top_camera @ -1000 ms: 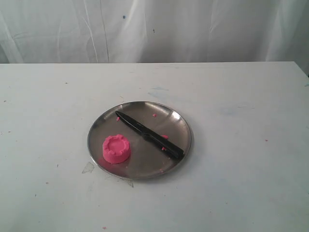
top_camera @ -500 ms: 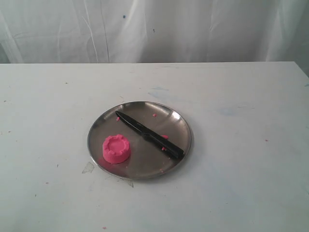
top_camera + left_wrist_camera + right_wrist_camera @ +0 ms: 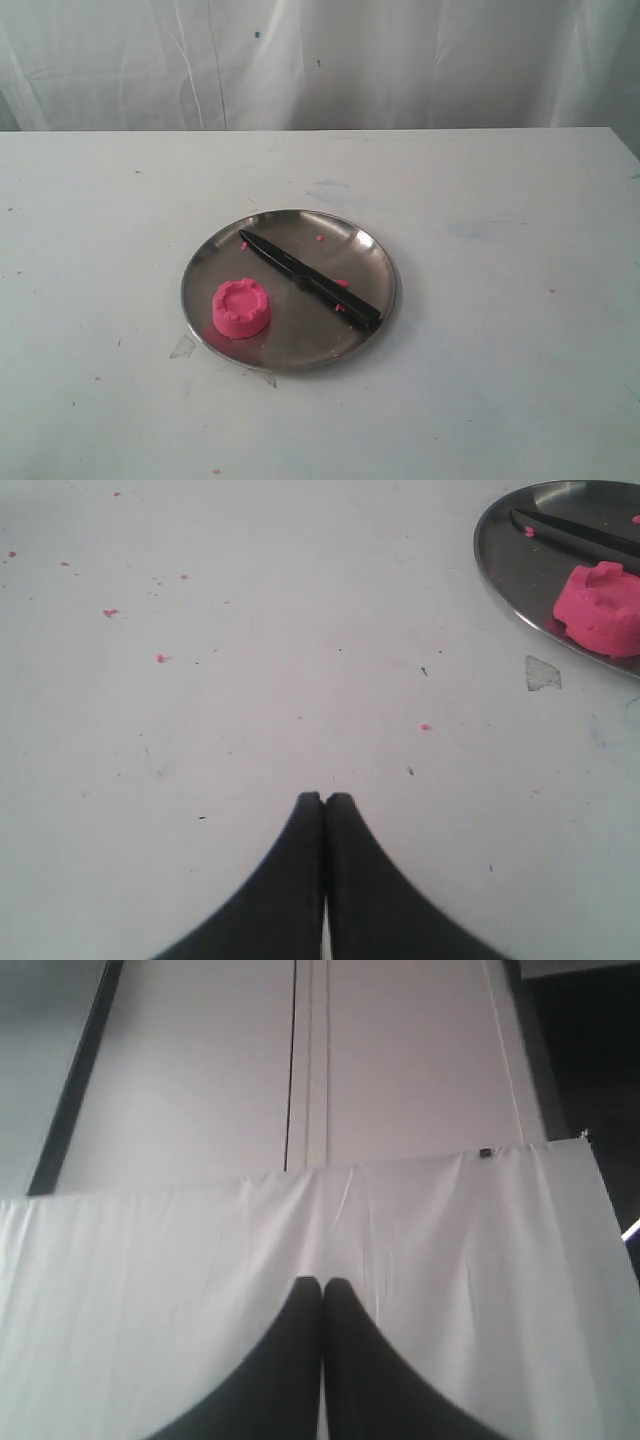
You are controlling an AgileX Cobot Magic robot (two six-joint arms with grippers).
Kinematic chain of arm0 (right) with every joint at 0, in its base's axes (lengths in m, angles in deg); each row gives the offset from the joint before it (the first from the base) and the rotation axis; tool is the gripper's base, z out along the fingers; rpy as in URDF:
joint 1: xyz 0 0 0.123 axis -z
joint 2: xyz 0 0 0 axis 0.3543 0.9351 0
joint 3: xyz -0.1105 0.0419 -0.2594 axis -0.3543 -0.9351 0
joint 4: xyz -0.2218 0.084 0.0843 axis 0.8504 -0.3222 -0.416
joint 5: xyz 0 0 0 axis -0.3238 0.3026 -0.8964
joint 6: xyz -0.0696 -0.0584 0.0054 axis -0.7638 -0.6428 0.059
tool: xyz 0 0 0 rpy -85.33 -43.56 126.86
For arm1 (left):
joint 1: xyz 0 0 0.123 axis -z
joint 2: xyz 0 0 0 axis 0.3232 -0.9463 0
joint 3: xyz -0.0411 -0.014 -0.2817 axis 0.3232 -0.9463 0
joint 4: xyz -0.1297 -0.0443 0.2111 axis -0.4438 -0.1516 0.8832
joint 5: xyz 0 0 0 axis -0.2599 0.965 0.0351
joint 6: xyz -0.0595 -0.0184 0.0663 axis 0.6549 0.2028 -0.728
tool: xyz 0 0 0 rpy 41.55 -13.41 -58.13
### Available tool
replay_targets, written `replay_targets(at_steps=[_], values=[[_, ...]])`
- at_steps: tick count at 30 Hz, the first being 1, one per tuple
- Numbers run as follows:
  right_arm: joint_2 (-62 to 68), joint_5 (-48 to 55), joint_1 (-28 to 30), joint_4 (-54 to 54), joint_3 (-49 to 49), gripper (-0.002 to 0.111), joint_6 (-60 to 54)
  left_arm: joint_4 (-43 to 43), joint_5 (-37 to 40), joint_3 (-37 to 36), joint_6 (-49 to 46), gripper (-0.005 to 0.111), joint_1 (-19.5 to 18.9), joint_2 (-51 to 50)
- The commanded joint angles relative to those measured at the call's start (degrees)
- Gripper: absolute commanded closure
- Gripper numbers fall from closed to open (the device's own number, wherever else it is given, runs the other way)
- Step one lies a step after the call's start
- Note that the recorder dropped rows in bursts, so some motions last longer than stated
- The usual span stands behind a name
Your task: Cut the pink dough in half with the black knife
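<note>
Pink dough (image 3: 241,308) uncut, on the near-left part of the steel plate (image 3: 300,338). Black knife (image 3: 310,281) lies diagonal and apart from it, tip far-left, handle toward the right rim, probably the right arm's pick.

Left tool (image 3: 324,798) clenched, empty, above the worktop (image 3: 250,680); its view catches the dough. Right tool (image 3: 322,1282) clenched, empty; its view shows only white curtain (image 3: 150,1290) and the panels above it.

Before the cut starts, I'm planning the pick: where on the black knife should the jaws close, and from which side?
Take the black knife by its handle, the thicker straight end near the right rim of the steel plate. It lies flat and diagonal, so probably come straight down, jaws across the handle's width. The pink dough sits apart, clear of that approach.
</note>
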Motion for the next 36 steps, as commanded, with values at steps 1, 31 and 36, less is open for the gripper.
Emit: replay_targets(at_steps=[1,31,36], values=[[-0.08,15.04,0.21,7.22,5.08,0.108,0.25,-0.43,0.63,-0.17,0.0,0.107,0.47,0.28],[18.73,32.49,-3.0,13.94,20.22,0.108,-35.88,-0.43,0.63,-0.17,0.0,0.107,0.47,0.28],[33.24,27.52,-8.21,15.97,16.58,0.108,-36.85,-0.43,0.63,-0.17,0.0,0.107,0.47,0.28]])
